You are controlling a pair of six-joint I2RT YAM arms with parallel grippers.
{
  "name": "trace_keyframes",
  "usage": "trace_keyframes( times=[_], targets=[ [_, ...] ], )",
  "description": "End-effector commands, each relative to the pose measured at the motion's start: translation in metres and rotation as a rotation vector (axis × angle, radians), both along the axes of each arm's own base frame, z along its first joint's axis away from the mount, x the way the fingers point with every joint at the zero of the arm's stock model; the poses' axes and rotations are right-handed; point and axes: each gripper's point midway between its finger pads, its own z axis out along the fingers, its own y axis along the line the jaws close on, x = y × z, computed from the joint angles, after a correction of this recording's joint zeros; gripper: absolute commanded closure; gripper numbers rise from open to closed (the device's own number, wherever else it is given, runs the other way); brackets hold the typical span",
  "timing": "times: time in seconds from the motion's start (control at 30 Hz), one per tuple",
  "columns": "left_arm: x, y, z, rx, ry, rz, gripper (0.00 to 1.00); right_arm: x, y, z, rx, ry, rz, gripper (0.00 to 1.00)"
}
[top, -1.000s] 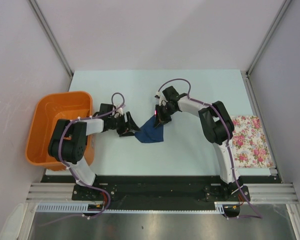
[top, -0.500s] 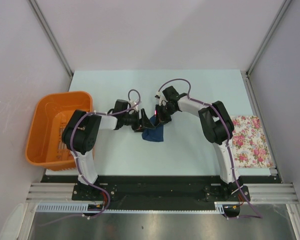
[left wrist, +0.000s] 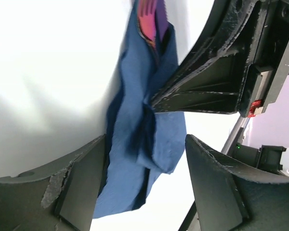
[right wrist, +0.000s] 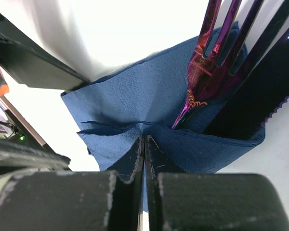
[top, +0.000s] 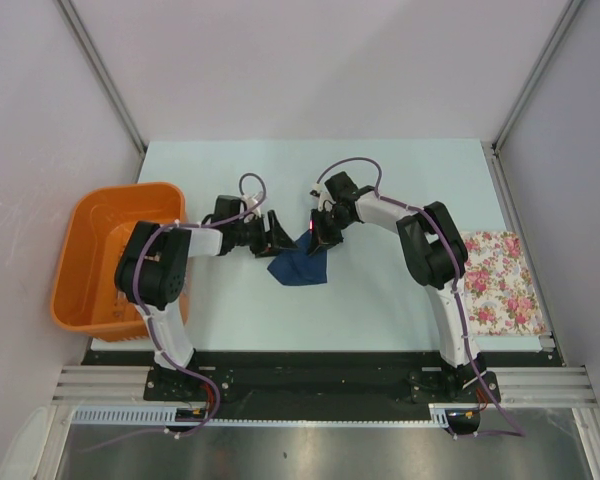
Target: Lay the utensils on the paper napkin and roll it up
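Observation:
The navy paper napkin (top: 300, 265) lies crumpled and partly folded at the table's middle. My right gripper (top: 317, 240) is shut on its upper fold (right wrist: 149, 132). A purple fork (right wrist: 207, 72) lies inside the napkin (right wrist: 135, 103), tines pointing away from the right wrist camera. A purple tip (left wrist: 149, 19) also shows at the napkin's far end in the left wrist view. My left gripper (top: 273, 238) is open at the napkin's left side, with the napkin's loose edge (left wrist: 135, 144) hanging between its fingers (left wrist: 82, 183). A dark knife with a serrated edge lies beside the fork.
An orange bin (top: 115, 255) stands at the table's left edge. A white cloth with pink floral print (top: 500, 280) lies at the right edge. The light table (top: 380, 300) reaches forward to the arm bases.
My left gripper closed in on the napkin's left side, bunching it, then drew back a little left, still open; the napkin has spread out again. My right gripper has stayed put.

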Motion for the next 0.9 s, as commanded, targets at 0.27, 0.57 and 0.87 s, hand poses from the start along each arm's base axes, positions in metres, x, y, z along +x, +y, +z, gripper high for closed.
trace_keyframes(
  times=[0.27, 0.57, 0.87],
  targets=[
    [-0.045, 0.012, -0.035, 0.040, 0.142, -0.060, 0.34, -0.016, -0.016, -0.056, -0.153, 0.060, -0.001, 0.99],
    [-0.059, 0.025, -0.018, -0.008, 0.166, -0.047, 0.38, -0.017, -0.015, -0.058, -0.156, 0.063, -0.003, 0.99],
    [-0.050, 0.022, -0.006, -0.031, 0.143, -0.019, 0.53, -0.017, -0.012, -0.058, -0.152, 0.062, -0.004, 1.00]
  ],
)
